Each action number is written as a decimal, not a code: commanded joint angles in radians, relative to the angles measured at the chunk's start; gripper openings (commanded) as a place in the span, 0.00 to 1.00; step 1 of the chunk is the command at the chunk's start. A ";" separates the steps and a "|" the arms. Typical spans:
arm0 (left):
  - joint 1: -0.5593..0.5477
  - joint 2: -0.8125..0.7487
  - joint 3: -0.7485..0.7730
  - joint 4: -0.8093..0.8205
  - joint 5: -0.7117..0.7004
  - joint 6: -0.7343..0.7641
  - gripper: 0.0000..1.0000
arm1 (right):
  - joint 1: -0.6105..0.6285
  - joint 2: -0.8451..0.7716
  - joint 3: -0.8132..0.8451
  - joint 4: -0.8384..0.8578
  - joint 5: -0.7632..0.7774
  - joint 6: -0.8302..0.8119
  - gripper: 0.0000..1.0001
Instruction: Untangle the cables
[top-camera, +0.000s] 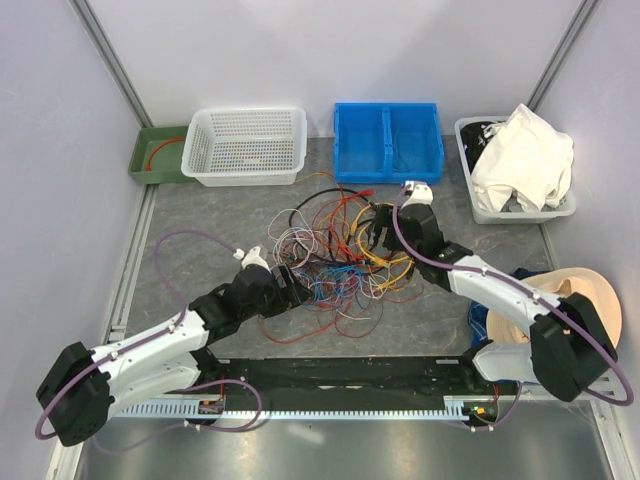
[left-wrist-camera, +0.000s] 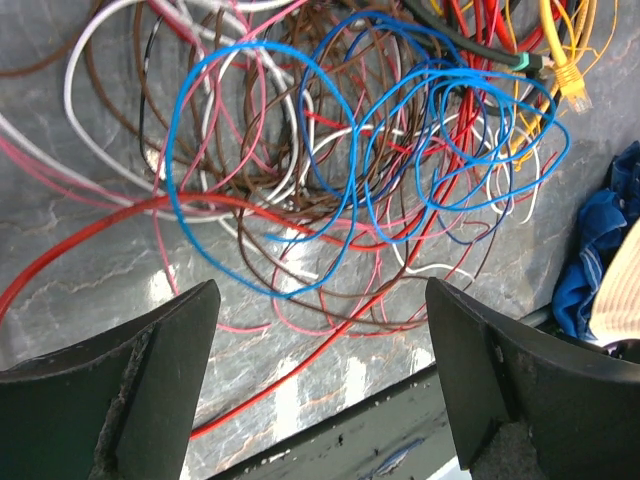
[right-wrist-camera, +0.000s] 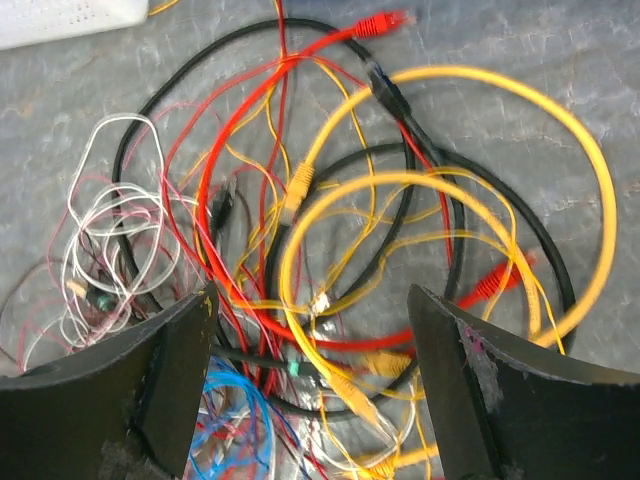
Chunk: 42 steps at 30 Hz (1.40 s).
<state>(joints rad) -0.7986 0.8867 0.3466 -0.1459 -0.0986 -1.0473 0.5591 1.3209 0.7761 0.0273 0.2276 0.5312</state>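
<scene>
The cables (top-camera: 335, 250) lie in one jumble on the grey table's middle: red, yellow, blue, white, brown and black wires, many looped. My left gripper (top-camera: 292, 280) is open at the jumble's near-left edge. In the left wrist view (left-wrist-camera: 320, 290) its jaws stand wide apart over bare table and one red wire (left-wrist-camera: 300, 368), with blue loops (left-wrist-camera: 400, 150) just ahead. My right gripper (top-camera: 385, 228) is open above the jumble's right side. In the right wrist view (right-wrist-camera: 312, 295) its jaws straddle yellow cable loops (right-wrist-camera: 440, 180), a red cable (right-wrist-camera: 230, 130) and black cable, gripping nothing.
Along the back stand a green tray (top-camera: 150, 160), a white basket (top-camera: 245, 170), a blue bin (top-camera: 388, 165) and a grey bin (top-camera: 470, 205) holding white cloth. A tan hat (top-camera: 600, 295) and blue cloth (top-camera: 480, 320) lie at the right. A black strip (top-camera: 340, 375) runs along the near edge.
</scene>
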 joint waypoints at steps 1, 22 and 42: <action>-0.002 0.047 0.077 0.043 -0.021 0.081 0.91 | 0.015 -0.067 -0.116 0.025 -0.048 -0.019 0.84; -0.002 -0.077 0.023 -0.012 -0.049 0.047 0.91 | 0.206 -0.041 -0.163 0.125 0.005 -0.094 0.32; -0.001 -0.399 -0.017 0.415 -0.130 0.337 0.96 | 0.496 -0.407 0.124 -0.219 -0.051 -0.065 0.00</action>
<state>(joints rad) -0.7986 0.5602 0.3668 -0.0605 -0.2066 -0.8776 1.0420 0.9268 0.8230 -0.1406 0.2356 0.4412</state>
